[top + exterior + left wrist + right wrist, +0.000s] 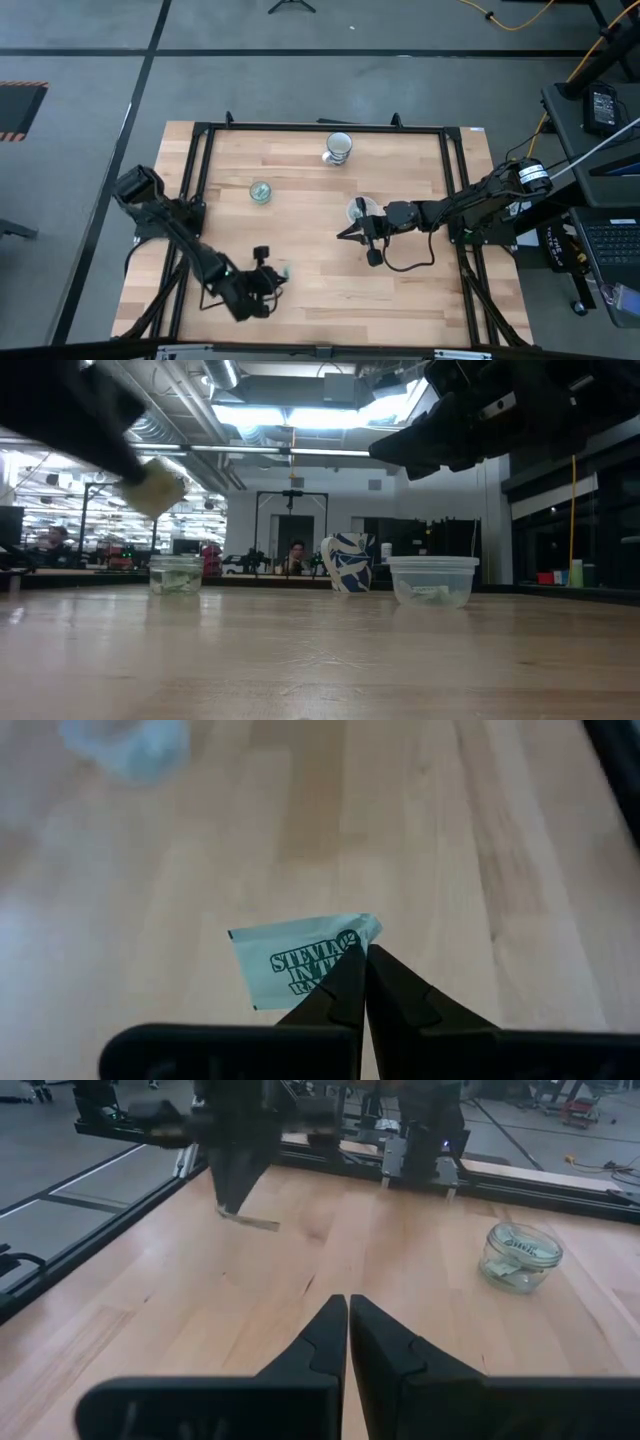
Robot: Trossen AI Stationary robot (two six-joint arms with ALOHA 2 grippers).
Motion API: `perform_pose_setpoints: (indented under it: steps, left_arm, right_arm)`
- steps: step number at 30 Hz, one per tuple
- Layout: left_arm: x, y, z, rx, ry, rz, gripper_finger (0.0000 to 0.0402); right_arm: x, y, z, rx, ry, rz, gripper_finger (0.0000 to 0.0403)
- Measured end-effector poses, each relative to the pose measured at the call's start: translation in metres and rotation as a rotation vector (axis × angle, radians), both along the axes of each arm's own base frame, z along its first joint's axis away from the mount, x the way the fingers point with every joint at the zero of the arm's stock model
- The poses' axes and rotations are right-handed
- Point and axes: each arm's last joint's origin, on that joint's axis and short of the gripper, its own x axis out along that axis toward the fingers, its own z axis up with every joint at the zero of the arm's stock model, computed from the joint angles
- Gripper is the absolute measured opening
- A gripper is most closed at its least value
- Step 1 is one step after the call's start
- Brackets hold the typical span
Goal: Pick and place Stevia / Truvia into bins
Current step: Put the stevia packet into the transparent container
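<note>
1. Your left gripper [358, 960] is clenched on a light green flat Stevia packet [300, 960], lifted off the wooden surface [320, 280].
2. Next, carry it to your right gripper to hand it over.
3. Your right gripper [347, 1320], pinched shut and empty, waits beside the wider clear cup [360, 209].

Grey concrete floor [90, 60] with dark seams; ceiling strip lights [290, 415] lit; person seated [296, 556] beyond wooden table [320, 270].
</note>
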Motion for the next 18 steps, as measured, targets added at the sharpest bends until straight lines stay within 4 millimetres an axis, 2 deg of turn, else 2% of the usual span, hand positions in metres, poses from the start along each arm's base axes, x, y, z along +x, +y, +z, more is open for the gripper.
perform_pose_setpoints:
  steps: [5,9,18]
  left_arm:
    - [0.012,0.027,0.033,0.067,-0.020,-0.130,0.0002]
    - [0.019,0.048,0.051,0.070,-0.036,-0.219,0.0002]
    - [0.041,0.083,0.064,0.087,-0.084,-0.409,0.0002]
  right_arm:
    - [0.000,0.000,-0.001,-0.009,0.009,0.002,0.0021]
    - [0.000,0.000,-0.002,-0.053,0.010,0.015,0.0021]
    - [-0.002,0.003,-0.002,-0.146,-0.013,0.168,0.0021]
